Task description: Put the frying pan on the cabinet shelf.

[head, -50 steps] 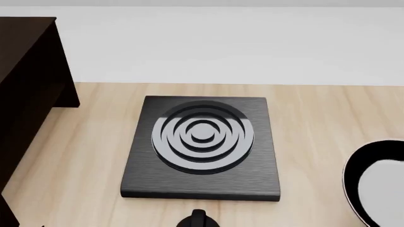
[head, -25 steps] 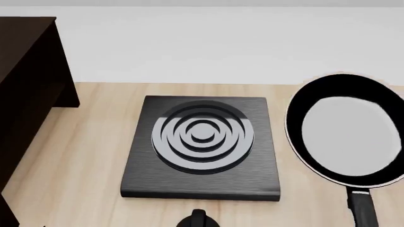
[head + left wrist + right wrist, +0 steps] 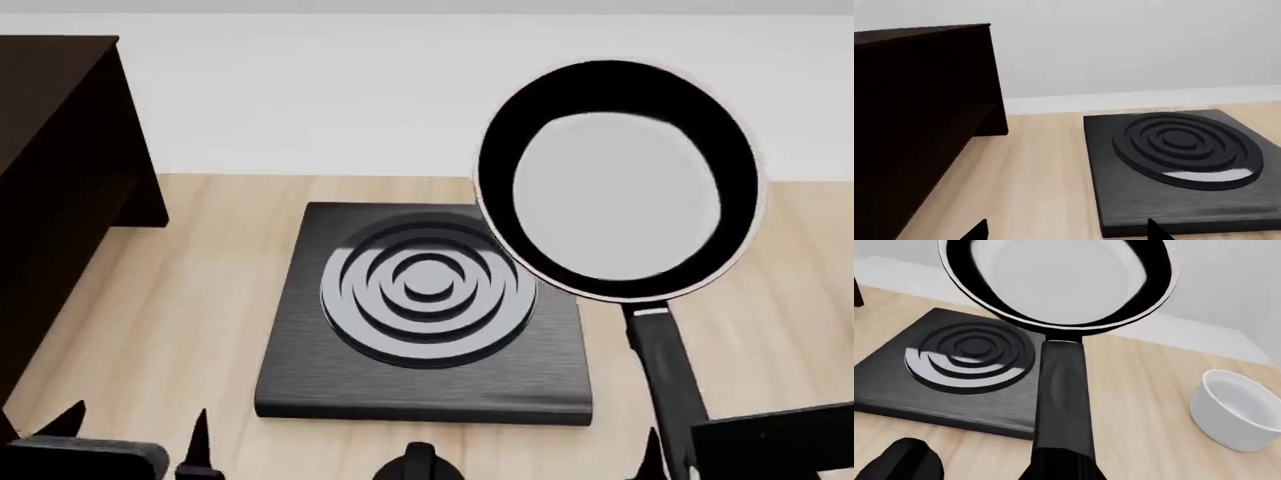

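Now your right gripper point(image 3: 687, 440) jaws clamp the frying pan point(image 3: 617, 180) handle; pan hangs above the burner plate point(image 3: 427, 310). Left gripper point(image 3: 1066, 231) jaws stand wide; cabinet shelf point(image 3: 54, 200) sits apart.

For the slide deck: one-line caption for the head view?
Frying pan held aloft by its handle over the burner plate, dark cabinet at left.

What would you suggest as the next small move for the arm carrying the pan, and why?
Probably carry the frying pan further toward the robot's left, staying raised. It hangs over the burner plate's right edge, held by its handle, while the cabinet shelf stands well to the left of the plate.
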Motion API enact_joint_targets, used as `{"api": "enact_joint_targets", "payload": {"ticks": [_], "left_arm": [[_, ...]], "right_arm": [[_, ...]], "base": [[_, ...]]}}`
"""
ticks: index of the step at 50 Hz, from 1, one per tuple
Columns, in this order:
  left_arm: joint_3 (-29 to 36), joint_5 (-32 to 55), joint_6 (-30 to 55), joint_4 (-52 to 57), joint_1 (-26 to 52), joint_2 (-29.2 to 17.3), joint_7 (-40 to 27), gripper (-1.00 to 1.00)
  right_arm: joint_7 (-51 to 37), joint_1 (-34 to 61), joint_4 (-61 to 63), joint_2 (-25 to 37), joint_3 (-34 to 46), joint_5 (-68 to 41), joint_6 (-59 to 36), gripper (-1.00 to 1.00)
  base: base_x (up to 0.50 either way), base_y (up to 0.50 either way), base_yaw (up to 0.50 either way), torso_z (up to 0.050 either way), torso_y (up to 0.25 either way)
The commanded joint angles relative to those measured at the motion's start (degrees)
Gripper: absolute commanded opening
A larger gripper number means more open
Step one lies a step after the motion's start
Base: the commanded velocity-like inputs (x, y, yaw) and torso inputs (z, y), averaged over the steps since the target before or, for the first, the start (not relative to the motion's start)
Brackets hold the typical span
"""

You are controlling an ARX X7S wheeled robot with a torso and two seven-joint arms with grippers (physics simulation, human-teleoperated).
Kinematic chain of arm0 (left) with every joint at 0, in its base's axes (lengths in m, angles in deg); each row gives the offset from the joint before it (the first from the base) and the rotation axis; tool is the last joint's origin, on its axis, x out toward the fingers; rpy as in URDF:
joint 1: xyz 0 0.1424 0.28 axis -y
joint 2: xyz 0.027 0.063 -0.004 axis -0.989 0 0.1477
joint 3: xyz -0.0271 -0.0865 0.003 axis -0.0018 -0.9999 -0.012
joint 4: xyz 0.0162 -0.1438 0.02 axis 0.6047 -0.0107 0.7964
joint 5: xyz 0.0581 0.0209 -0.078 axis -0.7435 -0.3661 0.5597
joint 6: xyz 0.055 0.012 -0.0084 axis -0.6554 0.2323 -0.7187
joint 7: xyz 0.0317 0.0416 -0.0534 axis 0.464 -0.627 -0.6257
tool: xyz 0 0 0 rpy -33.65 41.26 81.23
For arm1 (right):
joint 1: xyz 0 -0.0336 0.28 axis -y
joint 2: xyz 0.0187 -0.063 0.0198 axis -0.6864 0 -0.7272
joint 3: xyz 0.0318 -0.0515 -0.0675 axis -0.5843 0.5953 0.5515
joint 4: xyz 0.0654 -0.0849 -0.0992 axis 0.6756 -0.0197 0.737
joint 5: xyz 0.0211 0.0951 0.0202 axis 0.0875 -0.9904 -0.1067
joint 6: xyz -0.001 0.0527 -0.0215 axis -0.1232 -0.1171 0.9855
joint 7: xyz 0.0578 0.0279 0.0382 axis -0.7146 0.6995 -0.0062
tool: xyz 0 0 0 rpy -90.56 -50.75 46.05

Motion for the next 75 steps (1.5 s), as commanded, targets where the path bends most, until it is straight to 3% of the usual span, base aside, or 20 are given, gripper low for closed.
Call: {"api": "enact_joint_targets", "payload": {"ticks": [1, 6, 11, 19, 25, 37, 51, 54, 63, 75], "left_arm": [[-1.67, 5.48, 13.21, 7.34, 9.30, -3.98, 1.56, 1.00], [-3.88, 9.77, 16.90, 7.86, 12.82, -3.91, 2.90, 1.00], [-10.05, 19.67, 23.58, 9.95, 15.77, -1.72, 2.31, 1.00], [-14.55, 31.00, 32.79, 13.39, 21.40, -1.02, 0.98, 1.00], [-20.84, 45.60, 42.29, 16.89, 23.56, 1.44, -6.08, 1.00], [-26.20, 68.21, 47.90, 15.97, 26.19, 4.86, -17.83, 1.00], [-23.88, 67.79, 46.17, 15.40, 24.79, 7.13, -16.51, 1.00], [-23.14, 61.65, 43.68, 16.47, 24.51, 7.53, -14.20, 1.00], [-23.05, 69.75, 43.80, 13.29, 24.66, 9.23, -17.38, 1.00], [-20.95, 72.63, 42.11, 11.67, 25.90, 11.44, -19.74, 1.00]], "right_arm": [[0.46, 11.64, 2.69, -0.53, 1.62, -0.84, -6.02, -1.00], [0.36, 15.57, 3.78, -0.59, 2.59, -2.93, -8.65, -1.00], [-0.19, 18.54, 5.27, -0.72, 3.21, -4.80, -11.00, -1.00], [1.22, 19.64, 5.27, -0.27, 6.67, -3.25, -8.28, -1.00], [2.52, 20.25, 5.18, -0.76, 8.56, -3.07, -6.59, -1.00], [2.94, 21.47, 5.89, -1.55, 10.33, -4.10, -6.36, -1.00], [2.84, 21.65, 6.68, -1.80, 12.40, -3.88, -5.53, -1.00], [2.48, 22.12, 7.14, -2.17, 12.31, -4.68, -6.08, -1.00], [2.16, 22.74, 7.32, -2.50, 13.99, -5.05, -5.79, -1.00], [2.19, 21.78, 7.31, -2.21, 15.76, -4.46, -3.71, -1.00]], "base": [[0.00, 0.00, 0.00, 0.000, 0.000], [0.00, 0.00, 0.00, 0.000, 0.002], [0.00, 0.00, 0.00, 0.000, 0.002], [0.00, 0.00, 0.00, 0.001, 0.001], [0.00, 0.00, 0.00, 0.000, 0.002], [0.00, 0.00, 0.00, 0.000, 0.002], [0.00, 0.00, 0.00, 0.001, 0.002], [0.00, 0.00, 0.00, 0.000, 0.000], [0.00, 0.00, 0.00, 0.001, 0.002], [0.00, 0.00, 0.00, 0.000, 0.002]]}}
